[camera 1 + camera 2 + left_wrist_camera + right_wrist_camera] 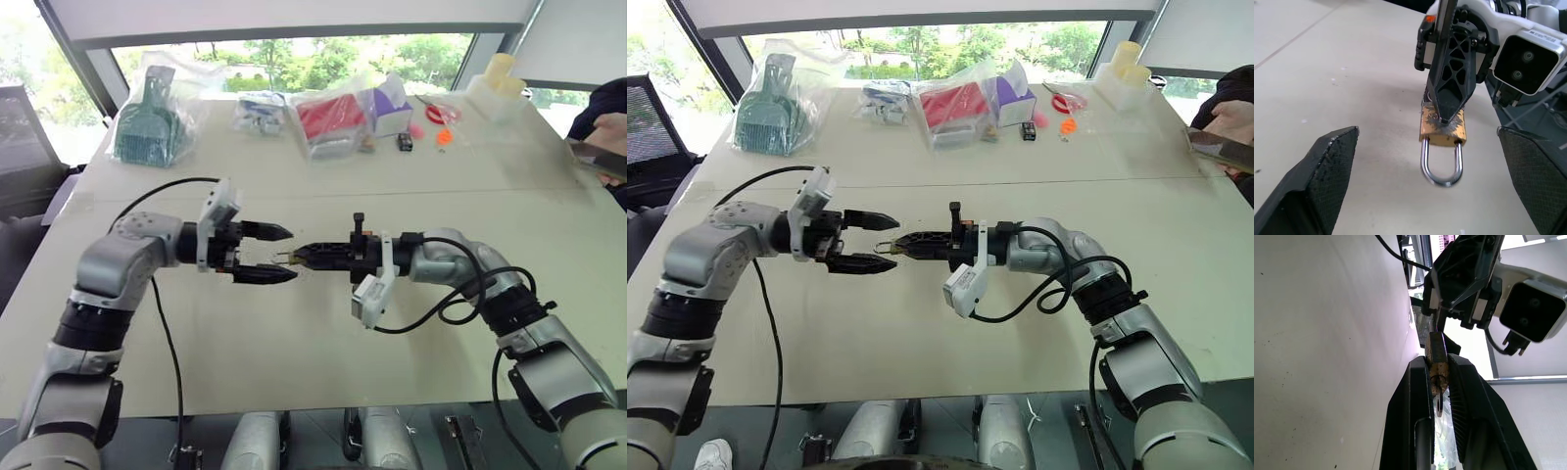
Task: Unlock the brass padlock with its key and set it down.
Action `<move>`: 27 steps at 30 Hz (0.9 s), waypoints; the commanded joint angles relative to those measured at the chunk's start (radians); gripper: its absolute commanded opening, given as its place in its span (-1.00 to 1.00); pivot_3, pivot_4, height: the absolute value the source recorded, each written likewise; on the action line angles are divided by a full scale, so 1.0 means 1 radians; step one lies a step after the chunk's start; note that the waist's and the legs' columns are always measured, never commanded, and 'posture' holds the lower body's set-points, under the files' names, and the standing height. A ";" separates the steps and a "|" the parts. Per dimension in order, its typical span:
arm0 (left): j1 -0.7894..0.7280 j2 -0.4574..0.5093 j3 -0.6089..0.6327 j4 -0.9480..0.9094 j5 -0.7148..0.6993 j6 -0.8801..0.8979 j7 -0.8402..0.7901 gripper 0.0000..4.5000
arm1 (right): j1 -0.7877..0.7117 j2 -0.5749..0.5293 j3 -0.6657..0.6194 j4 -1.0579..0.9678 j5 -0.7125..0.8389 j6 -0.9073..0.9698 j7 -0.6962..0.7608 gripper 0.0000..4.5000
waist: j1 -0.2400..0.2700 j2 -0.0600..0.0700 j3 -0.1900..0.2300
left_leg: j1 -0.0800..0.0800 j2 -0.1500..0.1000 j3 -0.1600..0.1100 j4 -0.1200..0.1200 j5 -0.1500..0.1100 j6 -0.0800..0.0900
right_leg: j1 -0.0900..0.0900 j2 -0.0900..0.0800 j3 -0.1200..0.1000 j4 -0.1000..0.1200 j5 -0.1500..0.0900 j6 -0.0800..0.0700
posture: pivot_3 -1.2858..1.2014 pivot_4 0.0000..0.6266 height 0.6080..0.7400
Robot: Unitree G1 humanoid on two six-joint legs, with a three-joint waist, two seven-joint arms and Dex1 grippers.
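We see bright daylight from the windows [294, 54] behind, soft faint shadows on the pale tabletop [294, 333], washed-out glare outside, blurred foreground fingers [1317, 181] in wrist views

Pale table [294, 343] has bagged stuff along the 12 o'clock edge: teal scoop bag [152, 122] at 11, red pack [331, 117] at 12, orange bits [444, 137] at 1.
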 commanded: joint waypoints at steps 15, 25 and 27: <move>0.084 -0.012 0.047 -0.081 -0.003 -0.109 0.105 -0.97 | -0.003 0.012 -0.013 0.009 -0.004 -0.002 -0.017 -1.00 | 0.004 0.000 0.000 | 0.000 0.000 0.000 0.000 0.000 -0.001 | 0.000 0.000 0.000 0.000 0.000 0.000 | 0.03 -0.52 1.00; 0.113 0.012 0.006 -0.098 -0.003 -0.104 0.055 -0.97 | 0.006 0.008 -0.013 -0.003 -0.004 0.005 -0.010 -1.00 | 0.003 0.000 0.000 | 0.000 0.000 0.000 0.000 0.000 -0.001 | 0.000 0.000 0.000 0.000 0.000 0.000 | 0.03 -0.52 1.00; 0.118 0.019 0.002 -0.096 -0.001 -0.104 0.047 -0.97 | 0.010 0.007 -0.012 -0.006 -0.002 0.006 -0.009 -1.00 | 0.002 0.000 0.000 | 0.000 0.000 0.000 0.000 0.000 -0.001 | 0.000 0.000 0.000 0.000 0.000 0.000 | 0.03 -0.52 1.00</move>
